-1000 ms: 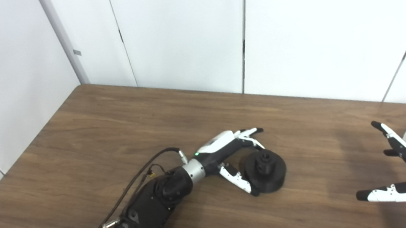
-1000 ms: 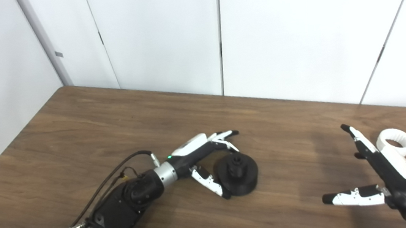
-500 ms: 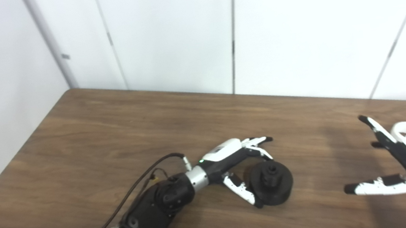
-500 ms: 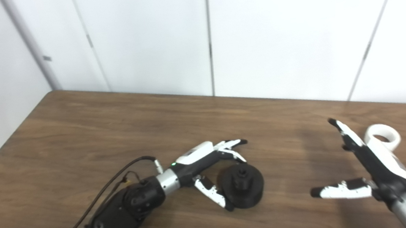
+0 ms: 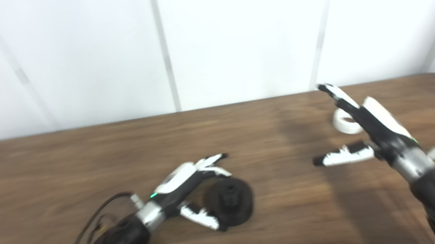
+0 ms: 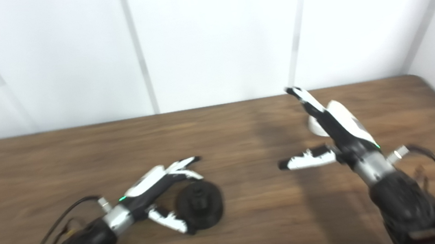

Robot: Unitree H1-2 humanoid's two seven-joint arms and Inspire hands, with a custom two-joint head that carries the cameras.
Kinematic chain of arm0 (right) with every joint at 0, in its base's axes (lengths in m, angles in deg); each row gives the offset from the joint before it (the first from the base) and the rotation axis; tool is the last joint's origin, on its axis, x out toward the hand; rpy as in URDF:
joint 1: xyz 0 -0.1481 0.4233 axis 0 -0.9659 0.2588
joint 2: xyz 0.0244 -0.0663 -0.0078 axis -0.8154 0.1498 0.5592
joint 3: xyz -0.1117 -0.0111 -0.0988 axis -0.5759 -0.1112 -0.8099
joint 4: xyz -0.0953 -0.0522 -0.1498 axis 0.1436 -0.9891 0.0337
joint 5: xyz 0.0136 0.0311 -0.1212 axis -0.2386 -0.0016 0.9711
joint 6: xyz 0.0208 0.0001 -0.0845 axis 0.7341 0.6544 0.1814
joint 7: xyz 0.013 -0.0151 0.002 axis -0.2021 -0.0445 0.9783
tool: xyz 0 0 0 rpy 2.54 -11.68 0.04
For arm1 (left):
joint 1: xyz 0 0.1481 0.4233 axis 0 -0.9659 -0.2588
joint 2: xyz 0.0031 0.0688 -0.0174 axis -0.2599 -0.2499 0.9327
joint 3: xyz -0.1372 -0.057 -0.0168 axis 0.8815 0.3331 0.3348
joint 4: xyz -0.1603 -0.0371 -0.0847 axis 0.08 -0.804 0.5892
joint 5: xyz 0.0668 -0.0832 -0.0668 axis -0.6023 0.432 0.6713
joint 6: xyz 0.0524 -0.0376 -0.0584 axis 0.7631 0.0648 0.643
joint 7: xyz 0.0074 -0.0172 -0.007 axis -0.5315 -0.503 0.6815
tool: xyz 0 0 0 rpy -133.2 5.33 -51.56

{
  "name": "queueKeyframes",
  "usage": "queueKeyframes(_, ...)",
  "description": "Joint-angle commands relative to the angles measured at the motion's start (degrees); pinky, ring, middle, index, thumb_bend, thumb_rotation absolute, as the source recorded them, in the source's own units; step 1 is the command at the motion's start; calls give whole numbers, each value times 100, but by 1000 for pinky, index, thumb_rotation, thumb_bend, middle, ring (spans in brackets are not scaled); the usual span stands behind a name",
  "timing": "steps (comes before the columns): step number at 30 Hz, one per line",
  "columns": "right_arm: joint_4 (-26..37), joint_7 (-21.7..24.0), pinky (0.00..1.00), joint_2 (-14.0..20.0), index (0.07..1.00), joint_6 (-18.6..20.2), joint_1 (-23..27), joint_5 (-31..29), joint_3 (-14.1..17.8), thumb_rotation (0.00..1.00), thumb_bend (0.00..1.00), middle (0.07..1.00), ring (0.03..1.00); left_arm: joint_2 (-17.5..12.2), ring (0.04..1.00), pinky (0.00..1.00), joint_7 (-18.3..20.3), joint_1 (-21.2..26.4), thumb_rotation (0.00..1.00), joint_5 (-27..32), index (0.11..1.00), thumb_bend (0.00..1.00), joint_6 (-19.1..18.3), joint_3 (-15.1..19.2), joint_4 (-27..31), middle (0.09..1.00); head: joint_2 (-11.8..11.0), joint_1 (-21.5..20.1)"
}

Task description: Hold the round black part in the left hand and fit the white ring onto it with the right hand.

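On the wooden table (image 5: 82, 153), the left hand (image 5: 185, 183) lies low at about 7 o'clock, its fingers spread apart, thumb and fingers holding either side of the round black part (image 5: 228, 202), which sits flat on the tabletop just beside the palm. Over at 3 o'clock the right hand (image 5: 366, 131) is raised with fingers splayed and empty. The white ring (image 5: 342, 122) lies on the table behind it, partly hidden.
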Motion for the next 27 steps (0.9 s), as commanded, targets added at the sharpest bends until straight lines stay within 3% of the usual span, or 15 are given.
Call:
queueKeyframes(1, 260, 23, 902, 207, 966, 118, 367, 163, 123, 277, 781, 1000, 972, -159, 1000, 922, 446, -210, 70, -75, 489, 522, -18, -126, -70, 998, -44, -170)
queueKeyframes(6, 136, 229, 836, 545, 952, 522, 791, 502, 144, 293, 776, 996, 956, -270, 1000, 914, 541, -254, 69, 17, 488, 522, 23, -101, -51, 1000, -219, -757)
queueKeyframes(16, -573, 390, 731, 966, 909, 479, 1309, 926, -82, 294, 768, 938, 897, -460, 1000, 912, 495, -280, 66, 221, 489, 522, 94, -248, -102, 985, -540, -1398)
queueKeyframes(27, -1828, 1035, 858, 1396, 902, 474, 2094, 1271, -814, 352, 865, 938, 927, -567, 1000, 943, 508, -353, 62, 398, 489, 522, 94, -281, -24, 983, -629, -1468)
